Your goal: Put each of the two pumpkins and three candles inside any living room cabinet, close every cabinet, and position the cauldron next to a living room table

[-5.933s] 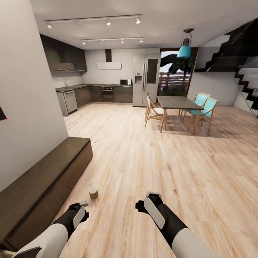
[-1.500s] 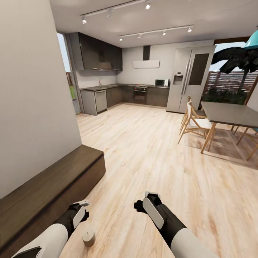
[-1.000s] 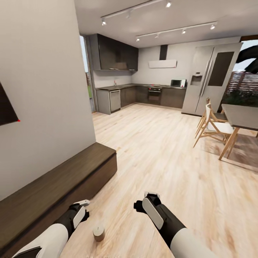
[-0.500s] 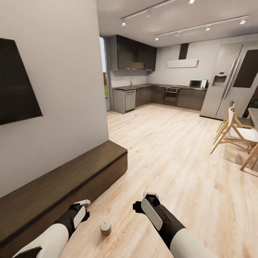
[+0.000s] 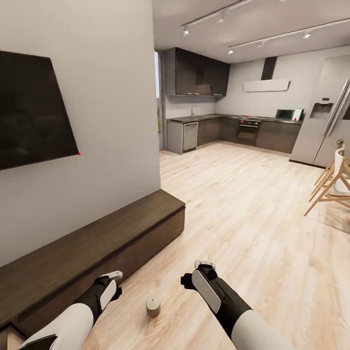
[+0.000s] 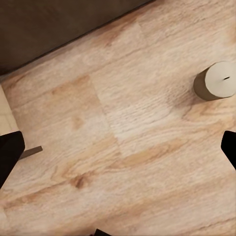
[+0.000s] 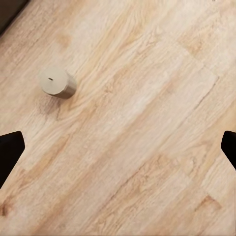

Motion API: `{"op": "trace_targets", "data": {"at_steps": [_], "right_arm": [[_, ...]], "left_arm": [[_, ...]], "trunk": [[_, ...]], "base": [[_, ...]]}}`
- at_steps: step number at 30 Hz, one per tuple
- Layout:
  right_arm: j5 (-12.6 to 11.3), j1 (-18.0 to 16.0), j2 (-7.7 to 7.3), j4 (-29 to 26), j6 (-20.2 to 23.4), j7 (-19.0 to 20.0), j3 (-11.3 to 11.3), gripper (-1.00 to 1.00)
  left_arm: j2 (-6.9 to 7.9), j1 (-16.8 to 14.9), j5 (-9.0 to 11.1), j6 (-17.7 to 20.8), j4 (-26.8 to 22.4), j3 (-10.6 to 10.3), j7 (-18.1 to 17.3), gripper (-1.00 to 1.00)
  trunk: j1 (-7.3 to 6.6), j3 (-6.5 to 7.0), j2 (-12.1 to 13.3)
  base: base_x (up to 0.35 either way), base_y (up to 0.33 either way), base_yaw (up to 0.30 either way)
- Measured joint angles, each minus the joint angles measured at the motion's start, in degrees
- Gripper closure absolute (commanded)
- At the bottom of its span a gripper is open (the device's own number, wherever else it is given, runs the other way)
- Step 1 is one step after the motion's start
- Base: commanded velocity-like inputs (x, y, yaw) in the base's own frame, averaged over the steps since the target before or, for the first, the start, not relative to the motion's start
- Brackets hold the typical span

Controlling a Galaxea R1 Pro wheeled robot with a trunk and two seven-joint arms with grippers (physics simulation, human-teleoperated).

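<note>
1 candle [image 5: 153, 307] stands upright on the wood floor [image 5: 253, 214] between the left claw [image 5: 114, 282] and right claw [image 5: 198, 272], both spread wide and empty, near the cabinet [image 5: 92, 248].

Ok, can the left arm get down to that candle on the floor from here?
Probably yes. The candle stands upright on bare floor between the two arms, apart from the cabinet. Nothing lies between it and the left gripper, whose fingers look spread wide.

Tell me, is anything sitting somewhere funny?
Yes: a candle stands upright on the bare wood floor, between the two arms, just in front of the dark cabinet. Candles rarely belong on floors.
</note>
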Motion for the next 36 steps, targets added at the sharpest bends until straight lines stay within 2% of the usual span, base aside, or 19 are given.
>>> {"op": "trace_targets", "data": {"at_steps": [7, 18, 31, 36], "right_arm": [[-0.1, 0.0, 0.2, -0.1, 0.1, 0.4, 0.6, -1.0], [-0.1, 0.0, 0.45, -0.6, 0.3, 0.2, 0.7, -1.0], [-0.1, 0.0, 0.72, -0.5, 0.6, -0.1, 0.8, -1.0], [-0.1, 0.0, 1.32, -0.5, 0.6, -0.1, 0.8, -1.0]], "left_arm": [[0.02, 0.0, 0.0, 0.0, 0.0, 0.0, 0.0, -1.0], [0.02, 0.0, 0.0, 0.0, 0.0, 0.0, 0.0, -1.0], [0.04, 0.0, 0.0, 0.0, 0.0, 0.1, 0.0, -1.0], [0.0, 0.0, 0.0, 0.1, 0.0, 0.1, 0.0, -1.0]], "trunk": [[0.0, 0.0, 0.0], [0.0, 0.0, 0.0], [0.0, 0.0, 0.0], [0.0, 0.0, 0.0]], "base": [[0.0, -0.06, 0.002], [0.0, -0.269, 0.008], [0.0, -0.028, 0.255], [0.0, 0.0, 0.292]]}}
